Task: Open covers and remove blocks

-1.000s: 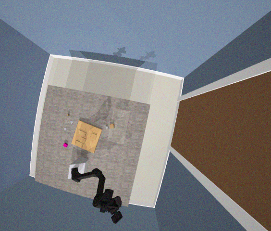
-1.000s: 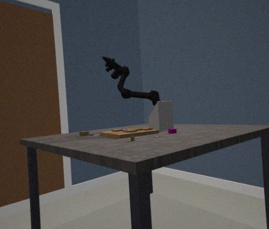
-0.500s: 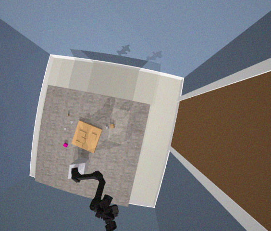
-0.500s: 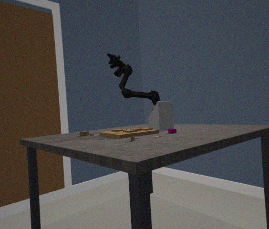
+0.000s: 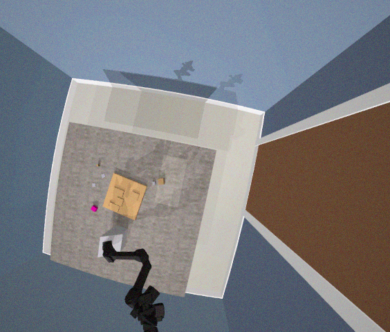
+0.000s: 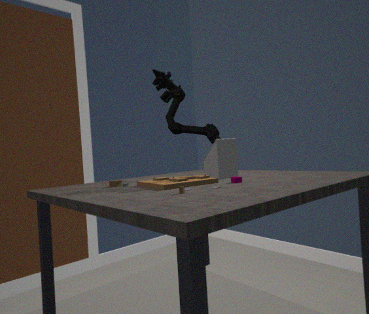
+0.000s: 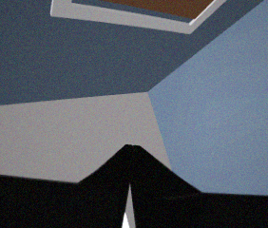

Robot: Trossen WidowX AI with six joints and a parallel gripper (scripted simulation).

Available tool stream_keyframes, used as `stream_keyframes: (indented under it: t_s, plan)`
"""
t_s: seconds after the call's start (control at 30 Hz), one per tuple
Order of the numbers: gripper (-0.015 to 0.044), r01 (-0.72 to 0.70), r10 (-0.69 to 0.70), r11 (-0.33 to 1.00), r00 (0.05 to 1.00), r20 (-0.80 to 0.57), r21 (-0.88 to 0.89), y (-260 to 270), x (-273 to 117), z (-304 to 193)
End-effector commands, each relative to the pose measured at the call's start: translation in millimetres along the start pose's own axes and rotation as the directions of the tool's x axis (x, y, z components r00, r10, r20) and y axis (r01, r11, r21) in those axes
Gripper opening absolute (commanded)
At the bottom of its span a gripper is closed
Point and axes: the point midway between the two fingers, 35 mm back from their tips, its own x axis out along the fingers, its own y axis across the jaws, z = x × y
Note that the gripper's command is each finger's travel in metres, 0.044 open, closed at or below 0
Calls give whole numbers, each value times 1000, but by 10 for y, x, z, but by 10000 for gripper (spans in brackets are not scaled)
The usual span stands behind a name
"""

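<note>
The wooden puzzle board (image 5: pixel 129 211) (image 6: pixel 164 185) lies on the table with several raised wooden covers on it. Whether each is open, and what its well holds, is too small to tell. A magenta block (image 5: pixel 94 208) (image 6: pixel 236 179) rests on the table left of the board in the overhead view. A tan block (image 5: pixel 161 180) (image 6: pixel 115 183) rests right of it, and a small tan piece (image 5: pixel 98 164) (image 6: pixel 181 190) stands beyond its upper left. All are clear of the board. My gripper (image 6: pixel 153 70) (image 7: pixel 131 152) is shut and empty, raised high away from the board.
Small grey pieces (image 5: pixel 103 176) (image 5: pixel 93 185) (image 5: pixel 153 182) lie beside the board; two show flat in the exterior view (image 6: pixel 214 187) (image 6: pixel 187 189). The arm's pale pedestal (image 5: pixel 101 249) (image 6: pixel 227 157) stands near the table edge. A door and walls surround the table.
</note>
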Motion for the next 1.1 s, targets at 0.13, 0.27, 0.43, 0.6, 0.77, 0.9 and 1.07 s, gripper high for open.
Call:
stream_keyframes:
  t_s: [0.13,0.27,0.43,0.6,0.77,0.9,1.07]
  plan:
    - [0,-12,12,999,1000,14,-31,46,-13,-72]
    - [0,-20,21,998,1000,19,-52,71,-17,-115]
    - [0,-33,34,995,999,10,-95,104,-29,-210]
    - [0,-43,43,990,999,-1,-138,127,-39,-315]
    - [0,-44,42,983,999,-15,-178,135,-45,-444]
    - [0,-45,40,977,999,-26,-210,132,-49,-547]
    - [0,-51,44,970,998,-33,-239,108,-60,-601]
